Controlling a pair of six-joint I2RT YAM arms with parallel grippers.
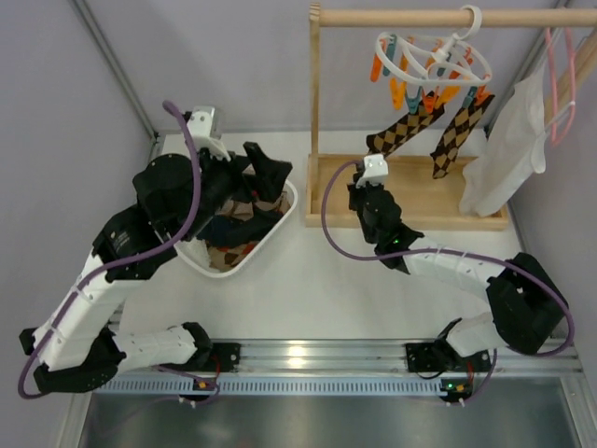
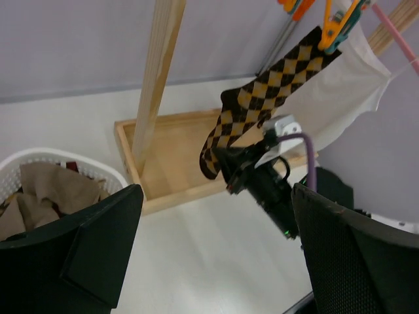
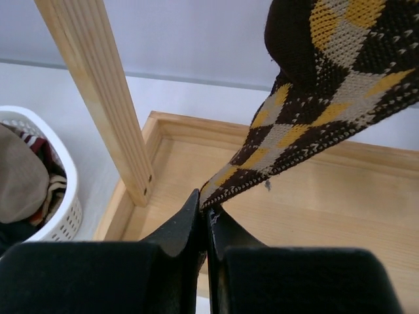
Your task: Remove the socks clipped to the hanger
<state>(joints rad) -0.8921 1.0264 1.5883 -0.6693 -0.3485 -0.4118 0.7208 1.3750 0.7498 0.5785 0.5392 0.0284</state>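
The white ring hanger (image 1: 434,58) with orange and teal pegs hangs from the wooden rail. Two brown argyle socks stay clipped to it, the left one (image 1: 401,131) and the right one (image 1: 459,135). My right gripper (image 1: 370,154) is shut on the toe end of the left sock, and the right wrist view shows the cloth (image 3: 327,111) pinched between the closed tips (image 3: 208,209). My left gripper (image 1: 269,168) is open and empty above the basket; its wrist view (image 2: 216,261) looks across at the same sock (image 2: 275,85). Several other socks (image 1: 238,238) lie in the basket.
The white basket (image 1: 284,224) stands left of the wooden rack, with its post (image 1: 314,103) and base tray (image 1: 410,210). A white cloth (image 1: 508,149) and a thin pink hanger (image 1: 560,75) hang at the rail's right end.
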